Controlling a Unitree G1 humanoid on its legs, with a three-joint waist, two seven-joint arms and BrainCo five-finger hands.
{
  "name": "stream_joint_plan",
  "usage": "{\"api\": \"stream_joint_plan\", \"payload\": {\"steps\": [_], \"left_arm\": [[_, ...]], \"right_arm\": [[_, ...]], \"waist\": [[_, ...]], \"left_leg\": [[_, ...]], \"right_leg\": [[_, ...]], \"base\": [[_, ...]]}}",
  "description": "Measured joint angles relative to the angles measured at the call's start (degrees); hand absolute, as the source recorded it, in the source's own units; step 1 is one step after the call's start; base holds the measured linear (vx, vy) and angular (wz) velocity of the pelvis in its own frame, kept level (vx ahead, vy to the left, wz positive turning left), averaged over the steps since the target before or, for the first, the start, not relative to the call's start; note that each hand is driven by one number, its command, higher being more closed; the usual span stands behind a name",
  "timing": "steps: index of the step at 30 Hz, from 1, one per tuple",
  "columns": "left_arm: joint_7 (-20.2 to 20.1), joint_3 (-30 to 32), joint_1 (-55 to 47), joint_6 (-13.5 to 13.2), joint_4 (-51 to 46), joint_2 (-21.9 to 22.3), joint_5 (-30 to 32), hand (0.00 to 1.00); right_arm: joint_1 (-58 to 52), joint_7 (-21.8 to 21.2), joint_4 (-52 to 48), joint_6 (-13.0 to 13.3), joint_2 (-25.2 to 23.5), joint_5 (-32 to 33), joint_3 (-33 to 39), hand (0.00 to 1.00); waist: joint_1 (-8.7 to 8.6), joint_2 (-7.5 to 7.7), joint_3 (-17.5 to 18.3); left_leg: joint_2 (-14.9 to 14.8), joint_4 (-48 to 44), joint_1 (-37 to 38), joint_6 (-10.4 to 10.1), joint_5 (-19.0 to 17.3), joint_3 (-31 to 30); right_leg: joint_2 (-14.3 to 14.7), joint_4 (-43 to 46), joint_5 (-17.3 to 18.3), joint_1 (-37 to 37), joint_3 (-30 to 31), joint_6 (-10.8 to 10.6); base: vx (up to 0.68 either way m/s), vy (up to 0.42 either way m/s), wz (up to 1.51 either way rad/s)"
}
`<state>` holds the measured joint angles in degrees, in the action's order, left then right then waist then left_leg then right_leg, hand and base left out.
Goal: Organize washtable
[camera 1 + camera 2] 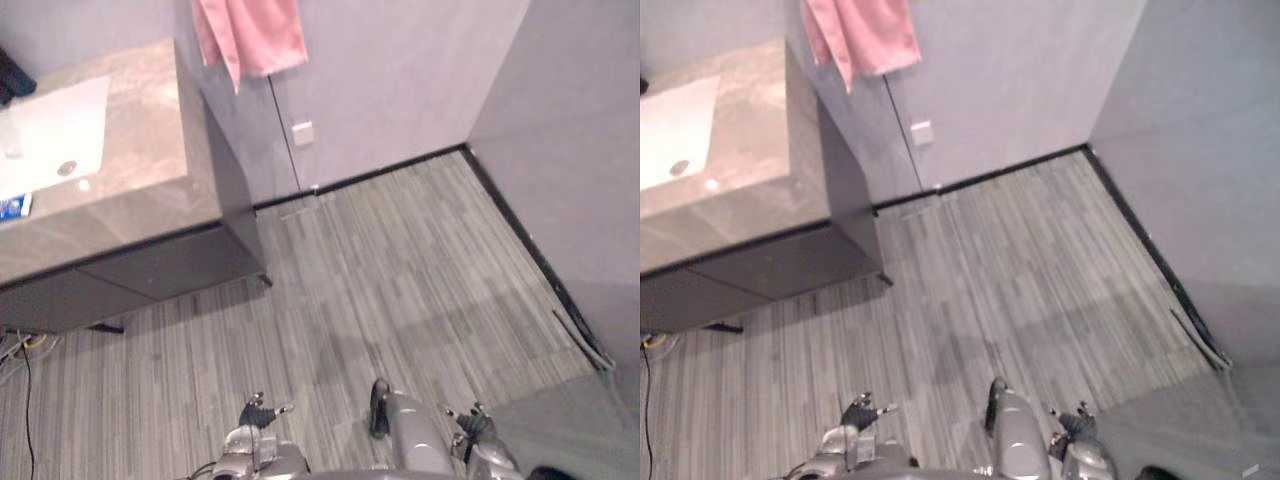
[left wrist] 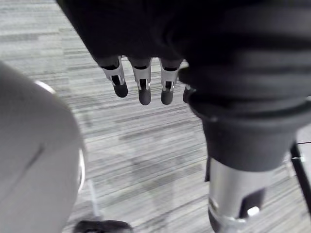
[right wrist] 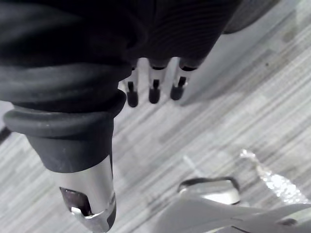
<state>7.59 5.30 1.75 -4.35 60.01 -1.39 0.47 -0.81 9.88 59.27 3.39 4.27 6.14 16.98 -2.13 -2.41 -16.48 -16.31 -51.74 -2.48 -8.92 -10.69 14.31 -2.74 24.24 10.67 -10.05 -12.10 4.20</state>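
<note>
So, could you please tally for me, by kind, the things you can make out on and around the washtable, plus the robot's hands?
Pink towel: 1
White sink: 1
Blue item: 1
Dark item: 1
Wall socket: 1
Open hands: 2 (left hand, right hand)
Total: 7

Soft, even indoor light, moderately bright. White basin [image 1: 55,130] at far left nearly washed out; small glare spot on countertop [image 1: 140,120] beside it. Faint broad shadow on floor [image 1: 420,250], near centre.
</note>
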Motion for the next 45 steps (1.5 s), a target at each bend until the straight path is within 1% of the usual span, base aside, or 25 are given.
{"api": "stream_joint_plan", "payload": {"steps": [2,4,7,9,10,11,12,13,15,16,18,20,22,25,26,27,29,31,33,36,39,41,42,43,45], "left_arm": [[0.0,0.1,0.0,-0.1,-1.6,0.3,0.0,0.0],[0.0,0.0,0.2,-1.0,-3.0,0.7,-0.1,0.0],[0.1,-0.2,0.7,-1.1,-3.1,0.7,-0.4,0.0],[0.1,-0.7,0.7,-1.1,-2.3,0.6,-0.5,0.0],[0.1,-0.7,0.7,-1.1,-2.0,0.6,-0.7,0.0],[0.0,-0.6,0.7,-1.2,-2.1,0.2,-0.9,0.0],[0.0,-0.6,0.6,-1.2,-2.1,-0.3,-0.8,0.0],[0.0,-0.7,0.4,-1.2,-1.6,-0.7,-0.8,0.0],[0.1,-0.8,0.7,-0.8,0.0,-1.3,-0.7,0.0],[0.1,-1.0,0.9,-0.4,0.8,-2.0,-0.7,0.0],[0.1,-1.5,0.6,0.2,1.6,-2.1,-0.8,0.0],[0.1,-3.3,0.8,0.2,1.7,-2.1,-0.8,0.0],[0.1,-3.8,1.0,0.1,1.6,-1.6,-0.9,0.0],[0.0,-5.2,0.4,0.1,1.7,-1.2,-0.8,0.0],[0.1,-5.0,0.3,0.1,1.8,-1.4,-0.8,0.0],[0.1,-4.5,0.7,0.0,2.4,-0.5,-0.8,0.0],[0.0,-3.5,0.8,-0.3,2.2,1.6,-0.8,0.0],[0.0,-1.8,1.1,-0.4,1.6,2.7,-0.9,0.0],[-0.1,-1.1,1.1,-0.6,0.1,4.1,-1.0,0.0],[-0.2,-1.9,1.1,-0.6,-1.0,4.7,-1.0,0.0],[-0.1,-3.2,1.2,-0.6,-1.4,4.5,-1.0,0.0],[0.0,-3.7,1.1,-0.6,-1.2,4.3,-1.0,0.0],[0.0,-3.8,1.1,-0.6,-1.0,4.3,-0.9,0.0],[0.0,-3.9,1.0,-0.6,-0.5,4.0,-0.9,0.0],[-0.1,-4.9,1.1,-0.5,0.2,2.6,-0.8,0.0]], "right_arm": [[-0.3,0.0,-0.4,0.1,-0.5,0.1,0.0,0.0],[0.0,0.0,-0.3,0.1,-0.7,0.2,0.1,0.0],[1.6,0.0,0.9,0.0,-1.2,0.2,0.1,0.0],[2.2,0.0,1.2,0.0,-1.3,0.2,0.0,0.0],[2.0,0.0,1.3,0.0,-1.2,0.0,0.0,0.0],[1.7,0.0,1.3,0.0,-1.6,-0.2,0.0,0.0],[1.4,0.0,1.3,-0.1,-2.0,-0.4,0.0,0.0],[1.2,0.0,2.3,-0.1,-2.3,-1.1,-0.1,0.0],[1.4,-0.1,2.1,-0.1,-2.5,-2.1,0.1,0.0],[1.9,-0.1,2.1,0.0,-2.4,-2.3,0.1,0.0],[1.9,-0.1,2.2,-0.1,-2.0,-2.6,-0.4,0.0],[2.9,-0.1,2.1,0.2,-1.5,-2.9,-1.8,0.0],[3.3,-0.2,1.6,0.1,-1.4,-2.8,-1.8,0.0],[2.9,-0.1,0.0,0.2,-1.2,-2.7,-1.8,0.0],[2.0,-0.2,0.1,0.1,-1.2,-2.7,-1.8,0.0],[2.2,-0.2,0.1,0.0,-0.3,-2.5,-1.6,0.0],[2.2,-0.2,0.1,0.0,0.2,-2.5,-1.0,0.0],[2.0,-0.2,-0.3,0.0,-0.2,-2.2,-0.3,0.0],[0.8,-0.1,-0.7,0.0,-0.8,-2.3,0.0,0.0],[0.2,-0.1,-0.6,0.1,-1.4,-2.2,0.1,0.0],[0.4,-0.1,0.1,0.0,-1.2,-2.1,0.1,0.0],[0.3,-0.1,0.2,0.0,-0.8,-2.1,0.0,0.0],[0.2,0.0,0.4,0.0,-0.6,-2.1,0.0,0.0],[0.2,0.0,0.7,0.0,-0.3,-2.1,-0.1,0.0],[-0.2,0.0,0.7,0.0,-0.6,-2.2,-0.1,0.0]], "waist": [[0.0,0.91,-0.5],[0.36,0.99,-0.5],[1.69,1.14,-0.6],[1.95,0.45,-0.5],[2.31,0.18,-0.4],[3.28,1.25,0.3],[3.39,2.16,0.9],[3.21,3.25,1.7],[2.62,3.78,1.7],[2.83,4.25,1.5],[2.8,3.98,1.4],[2.56,2.79,0.9],[2.35,1.6,0.4],[0.98,1.59,0.5],[0.65,3.41,1.1],[0.9,1.21,1.0],[0.97,0.47,1.3],[-0.03,0.09,1.2],[0.46,0.22,1.0],[1.07,1.18,0.7],[1.21,0.69,0.9],[1.28,0.11,1.0],[1.31,-0.32,1.3],[1.31,-0.66,1.5],[1.19,0.41,2.0]], "left_leg": [[-0.7,-3.2,-3.4,0.9,-0.5,1.6],[0.0,1.6,-8.4,2.4,-1.5,4.1],[6.6,25.8,-9.7,1.8,-0.6,3.8],[9.7,41.8,-9.0,1.4,4.7,2.3],[10.1,43.4,-8.9,2.3,8.0,1.6],[11.7,41.8,-8.8,5.1,10.2,1.4],[13.1,40.5,-9.0,6.9,9.2,1.4],[14.9,39.2,-8.4,9.5,7.5,1.7],[16.8,39.4,-5.8,11.3,5.0,2.2],[17.6,40.0,-2.4,12.3,4.1,2.2],[17.9,42.2,3.8,12.5,3.2,0.5],[16.6,44.3,9.1,12.4,3.1,-1.9],[15.7,44.3,11.0,12.2,3.0,-2.8],[14.6,44.2,14.4,8.5,0.8,-3.9],[15.2,43.8,15.9,5.5,-1.3,-5.1],[13.5,43.0,16.9,4.6,-2.5,-6.1],[12.5,38.3,15.6,3.4,-1.8,-6.6],[10.3,24.9,10.2,1.5,-0.6,-6.0],[4.6,9.1,4.7,0.8,-0.6,-1.6],[2.5,10.2,1.1,2.5,-1.6,4.9],[4.9,27.3,-1.3,3.0,-1.4,5.8],[7.7,42.3,-1.0,2.1,1.7,3.8],[7.7,44.3,-0.9,2.1,3.6,3.5],[8.0,45.1,0.0,2.8,8.4,3.4],[10.5,45.2,0.6,5.9,9.4,3.3]], "right_leg": [[-0.1,-1.3,1.5,4.0,-0.1,0.1],[-0.1,-4.1,2.3,7.5,-0.1,-0.4],[-0.9,-8.5,2.1,11.6,1.5,-1.8],[-1.0,-11.5,2.7,14.4,3.0,-3.9],[-1.1,-12.5,3.3,15.7,3.7,-5.0],[-2.5,-12.4,5.4,16.2,5.1,-6.8],[-3.8,-11.7,6.7,16.5,5.6,-7.9],[-5.8,-5.9,8.2,15.1,7.2,-9.8],[-8.1,11.7,5.5,7.7,10.3,-13.4],[-8.9,21.6,5.0,4.2,10.9,-13.7],[-9.1,25.8,6.7,3.1,7.5,-11.8],[-7.0,20.2,8.7,0.1,2.2,-8.4],[-4.8,11.8,8.0,-3.6,1.9,-7.7],[-1.3,-4.2,-2.3,-6.5,6.3,-6.4],[-1.1,-8.6,-12.7,-6.7,9.2,-6.0],[-0.3,-3.9,-12.8,-7.5,9.0,-4.5],[-0.4,-0.4,-7.8,-7.8,8.2,-3.8],[-0.4,-0.3,-5.1,-5.1,6.4,-2.8],[0.2,-3.6,-4.1,1.3,4.2,-1.9],[-0.4,-8.7,-4.1,7.8,3.3,-1.9],[-1.8,-11.8,-4.0,10.4,2.6,-3.4],[-3.0,-13.1,-3.5,12.0,2.5,-5.6],[-3.0,-13.5,-3.3,12.5,2.5,-6.2],[-3.1,-14.1,-2.8,13.3,2.8,-7.6],[-5.4,-14.2,-1.0,15.1,2.9,-10.0]], "base": [[0.26,-0.096,0.06],[0.31,-0.039,0.04],[0.31,0.067,-0.31],[0.42,0.184,-0.37],[0.4,0.23,-0.46],[0.44,0.274,-0.39],[0.49,0.233,-0.39],[0.6,0.281,-0.25],[0.5,0.236,-0.15],[0.42,0.182,0.09],[0.52,0.13,0.27],[0.52,0.035,0.45],[0.45,-0.055,0.41],[0.48,-0.131,0.56],[0.6,-0.218,0.64],[0.48,-0.19,0.52],[0.45,-0.223,0.3],[0.39,-0.242,0.42],[0.33,-0.218,0.32],[0.23,-0.1,0.2],[0.15,0.053,0.2],[0.16,0.149,0.1],[0.2,0.23,-0.04],[0.23,0.277,-0.04],[0.23,0.284,0.09]]}}
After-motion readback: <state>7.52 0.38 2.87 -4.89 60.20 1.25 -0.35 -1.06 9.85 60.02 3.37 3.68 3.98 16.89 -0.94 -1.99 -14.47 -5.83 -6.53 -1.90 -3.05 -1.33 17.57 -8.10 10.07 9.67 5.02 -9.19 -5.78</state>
